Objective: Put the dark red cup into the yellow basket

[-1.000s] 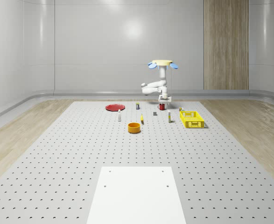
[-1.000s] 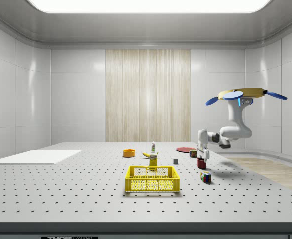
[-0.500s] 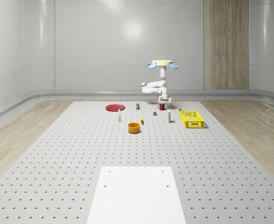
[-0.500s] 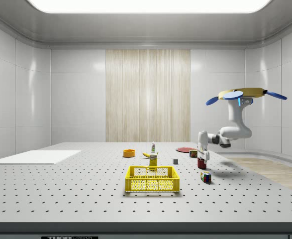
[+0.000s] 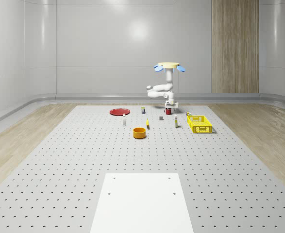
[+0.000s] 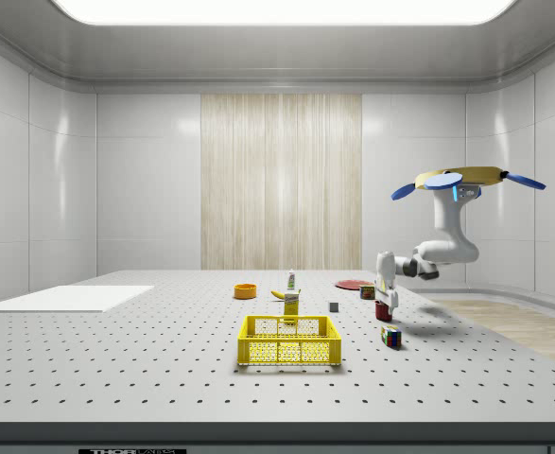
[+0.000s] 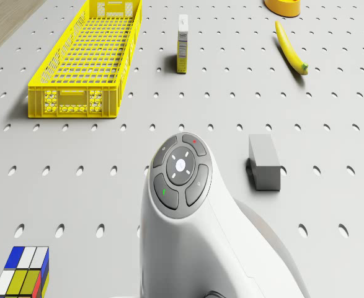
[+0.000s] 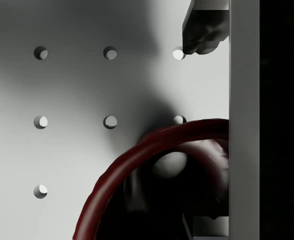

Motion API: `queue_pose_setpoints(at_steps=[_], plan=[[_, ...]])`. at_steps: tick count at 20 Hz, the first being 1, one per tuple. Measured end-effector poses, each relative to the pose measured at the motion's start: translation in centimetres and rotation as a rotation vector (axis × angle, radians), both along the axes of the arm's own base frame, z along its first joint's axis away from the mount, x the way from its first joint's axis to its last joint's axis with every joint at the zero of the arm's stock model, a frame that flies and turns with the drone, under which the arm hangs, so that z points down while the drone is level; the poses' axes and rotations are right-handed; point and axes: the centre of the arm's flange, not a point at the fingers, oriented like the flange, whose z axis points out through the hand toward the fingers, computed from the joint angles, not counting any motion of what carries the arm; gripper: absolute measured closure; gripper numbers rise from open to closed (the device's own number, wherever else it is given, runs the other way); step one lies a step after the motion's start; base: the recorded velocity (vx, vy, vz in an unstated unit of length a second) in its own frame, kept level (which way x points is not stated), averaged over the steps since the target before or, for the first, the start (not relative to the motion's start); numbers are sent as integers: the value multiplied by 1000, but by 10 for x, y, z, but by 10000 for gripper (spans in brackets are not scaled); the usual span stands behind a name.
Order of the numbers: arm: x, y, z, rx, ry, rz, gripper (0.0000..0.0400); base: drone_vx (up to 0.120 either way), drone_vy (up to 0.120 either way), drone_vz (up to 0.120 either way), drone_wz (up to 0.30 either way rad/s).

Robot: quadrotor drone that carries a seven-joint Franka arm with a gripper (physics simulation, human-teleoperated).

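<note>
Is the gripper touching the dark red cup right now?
Cannot tell. In the side view the gripper sits right at the top of the dark red cup, and the wrist view shows its rim close, without plain contact.

A dark red cup (image 8: 152,165) is sitting on a pale grey table (image 7: 330,124) dotted with holes. A yellow mesh basket (image 7: 85,56), yellow banana (image 7: 291,48), grey block (image 7: 263,161) and multicoloured cube (image 7: 22,272) are showing nearby.

Readable text "THORLABS" on the table's front edge, and a printed label on the small box
</note>
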Motion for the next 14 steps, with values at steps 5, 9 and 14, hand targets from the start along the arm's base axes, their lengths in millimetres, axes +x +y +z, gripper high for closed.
queue_pose_setpoints(at_steps=[5, 9, 14], plan=[[0, 0, 2, 0, 0, 0, 221, 0, 0, 0, 0], [0, 0, 2, 0, 0, 0, 271, 0, 0, 0, 0], [0, 0, 3, 0, 0, 0, 292, 0, 0, 0, 0]])
